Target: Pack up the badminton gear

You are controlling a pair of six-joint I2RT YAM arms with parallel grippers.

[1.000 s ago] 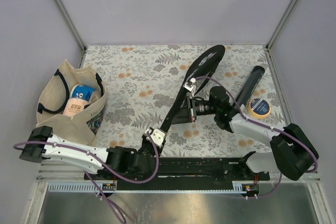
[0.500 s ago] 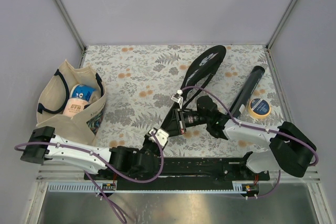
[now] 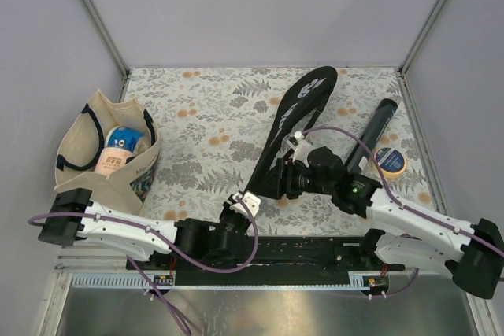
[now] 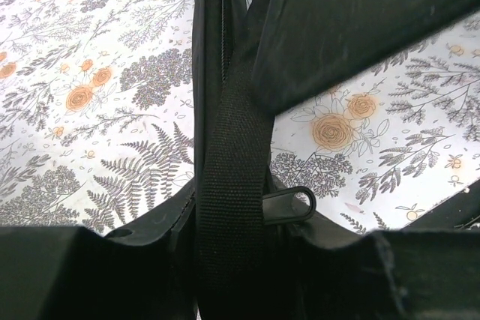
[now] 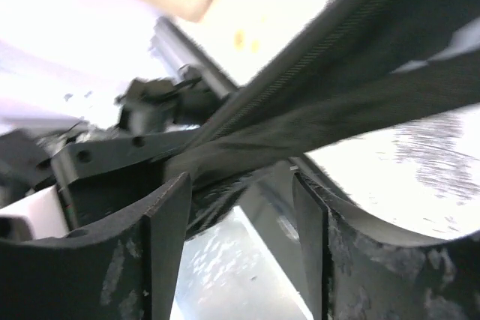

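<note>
The long black racquet cover (image 3: 303, 104) with white lettering lies slanted across the floral table, wide end at the back. My left gripper (image 3: 242, 204) holds its narrow near end. In the left wrist view the cover's black webbing strap (image 4: 232, 148) runs between the jaws of the left gripper (image 4: 232, 222), with a zipper pull (image 4: 291, 204) beside it. My right gripper (image 3: 277, 179) sits against the cover's narrow part on its right side. In the right wrist view the right gripper (image 5: 240, 185) stands open, and the cover's zip edge (image 5: 315, 95) crosses just past the fingertips. A black tube (image 3: 372, 133) lies at the right.
A beige tote bag (image 3: 94, 167) with items inside stands at the left edge. A tape roll (image 3: 390, 160) lies beside the tube's near end. Grey walls close in the table on three sides, and a metal rail (image 3: 299, 251) runs along the near edge.
The right gripper, shut on the cover a second ago, slid down along it and has now opened. The right arm's elbow swung out toward the near right. The left gripper kept its hold.
</note>
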